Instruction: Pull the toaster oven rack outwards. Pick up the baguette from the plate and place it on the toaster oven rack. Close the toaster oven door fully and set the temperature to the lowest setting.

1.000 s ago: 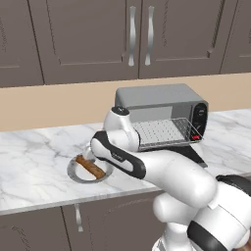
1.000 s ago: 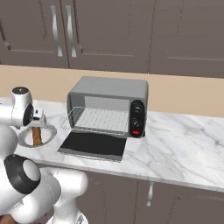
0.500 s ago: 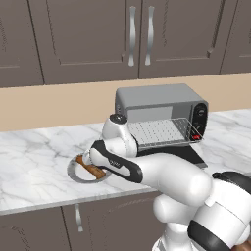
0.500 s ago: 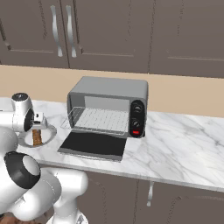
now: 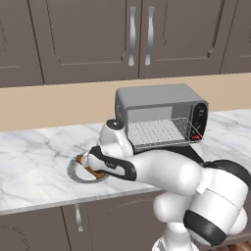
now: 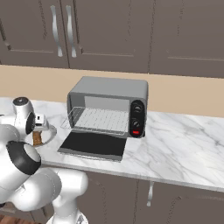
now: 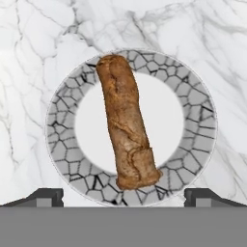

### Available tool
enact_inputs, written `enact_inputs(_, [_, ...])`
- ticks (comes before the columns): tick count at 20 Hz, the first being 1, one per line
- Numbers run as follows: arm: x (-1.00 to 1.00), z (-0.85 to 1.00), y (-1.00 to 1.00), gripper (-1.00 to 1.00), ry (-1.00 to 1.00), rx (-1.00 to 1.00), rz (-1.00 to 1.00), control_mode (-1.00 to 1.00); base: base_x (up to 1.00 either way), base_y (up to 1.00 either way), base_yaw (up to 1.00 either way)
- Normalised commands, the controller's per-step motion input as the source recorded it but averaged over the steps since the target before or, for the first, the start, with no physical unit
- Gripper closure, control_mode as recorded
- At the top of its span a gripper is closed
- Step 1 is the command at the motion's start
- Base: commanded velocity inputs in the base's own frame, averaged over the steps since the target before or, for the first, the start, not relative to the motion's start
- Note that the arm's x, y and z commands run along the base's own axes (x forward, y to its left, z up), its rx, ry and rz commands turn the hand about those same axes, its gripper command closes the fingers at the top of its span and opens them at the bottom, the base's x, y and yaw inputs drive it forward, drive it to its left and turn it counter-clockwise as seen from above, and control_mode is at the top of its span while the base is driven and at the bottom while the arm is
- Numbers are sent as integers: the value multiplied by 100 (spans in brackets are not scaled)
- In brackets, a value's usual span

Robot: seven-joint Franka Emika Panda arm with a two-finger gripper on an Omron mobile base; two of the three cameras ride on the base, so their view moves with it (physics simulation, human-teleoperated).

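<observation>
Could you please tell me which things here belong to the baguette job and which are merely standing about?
Job: boxy grey toaster oven, silver wire rack, dark glass door, brown crusty baguette, round speckled plate, open gripper.
Bystanders: marble counter, brown cabinets.

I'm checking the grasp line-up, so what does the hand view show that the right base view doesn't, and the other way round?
Hand view alone: the gripper open, its fingertips spread either side of the baguette's near end. Right base view alone: the toaster oven, its rack pulled out, its door dropped flat. Both: the baguette lying on the plate on the marble counter.
</observation>
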Motion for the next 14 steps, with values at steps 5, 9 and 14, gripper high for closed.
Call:
enact_inputs(5, [14,-9,7,-100,0,0,0,-100,0,0,0])
enact_inputs(9, [9,-13,7,-100,0,0,0,-100,0,0,0])
enact_inputs(14, [11,-22,16,-100,0,-2,0,-100,0,0,0])
